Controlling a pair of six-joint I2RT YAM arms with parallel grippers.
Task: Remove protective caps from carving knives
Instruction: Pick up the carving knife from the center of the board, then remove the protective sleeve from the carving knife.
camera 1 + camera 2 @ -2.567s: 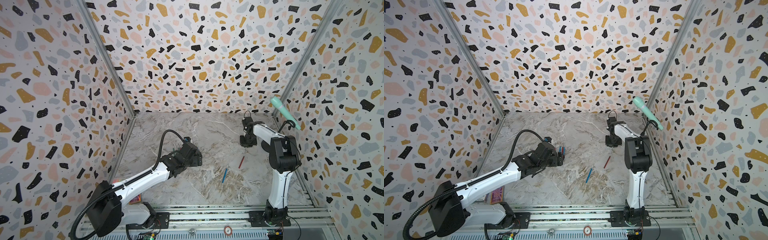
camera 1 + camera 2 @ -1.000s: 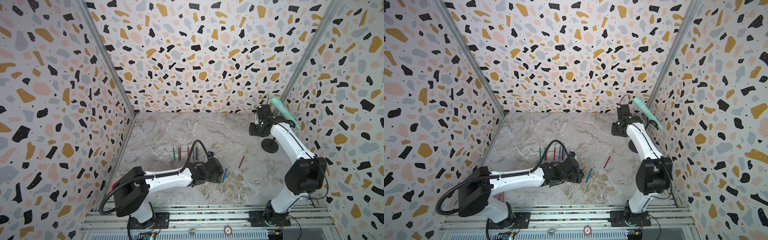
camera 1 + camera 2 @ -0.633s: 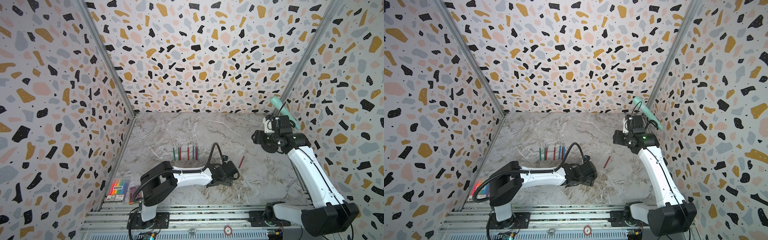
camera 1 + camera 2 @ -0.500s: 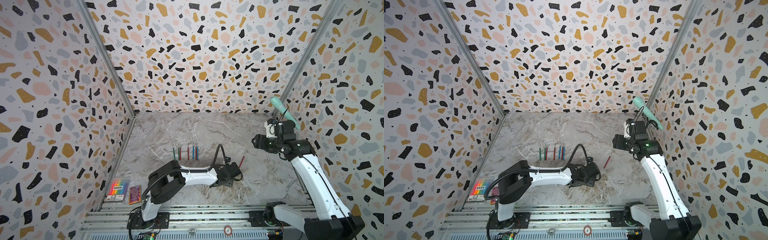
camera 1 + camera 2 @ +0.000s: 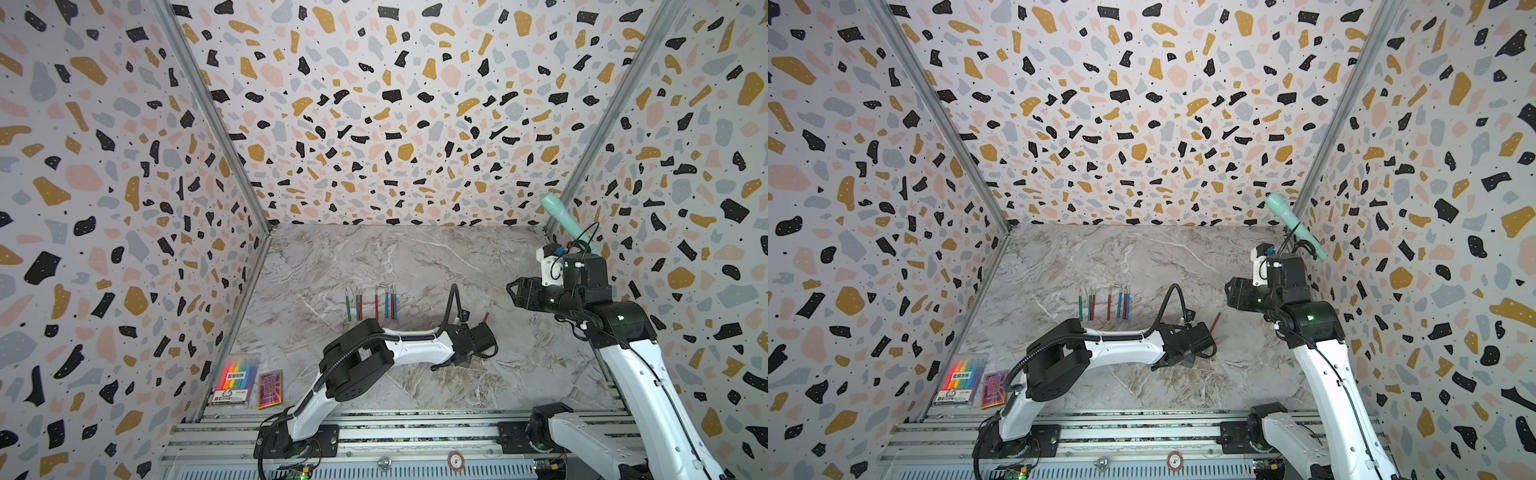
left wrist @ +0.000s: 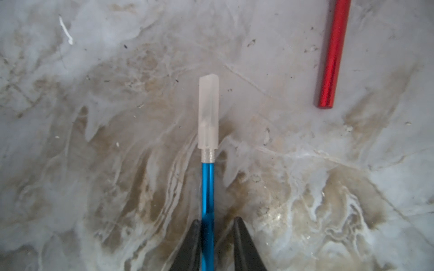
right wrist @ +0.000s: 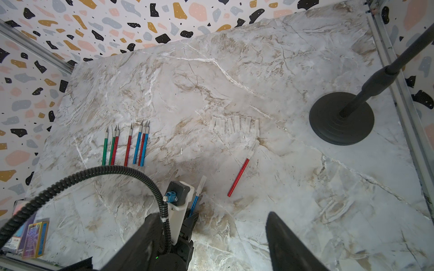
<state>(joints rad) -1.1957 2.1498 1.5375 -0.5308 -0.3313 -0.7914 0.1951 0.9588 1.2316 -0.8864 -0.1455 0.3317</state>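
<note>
On the marble surface (image 5: 374, 257), our right claw (image 5: 511, 292) hangs open and empty, far right. Our left claw (image 6: 216, 220), nearer, straddles the blue carving knife (image 6: 207, 187) mid-surface, not yet clamped. Its cap (image 6: 208, 112) points far-right.

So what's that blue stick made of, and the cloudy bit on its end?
The blue knife looks like shiny coloured metal, maybe anodised aluminium: bright streaks of light run along its shaft. Its cap looks like frosted plastic: milky and half see-through, with a faint blade shape inside.
</note>
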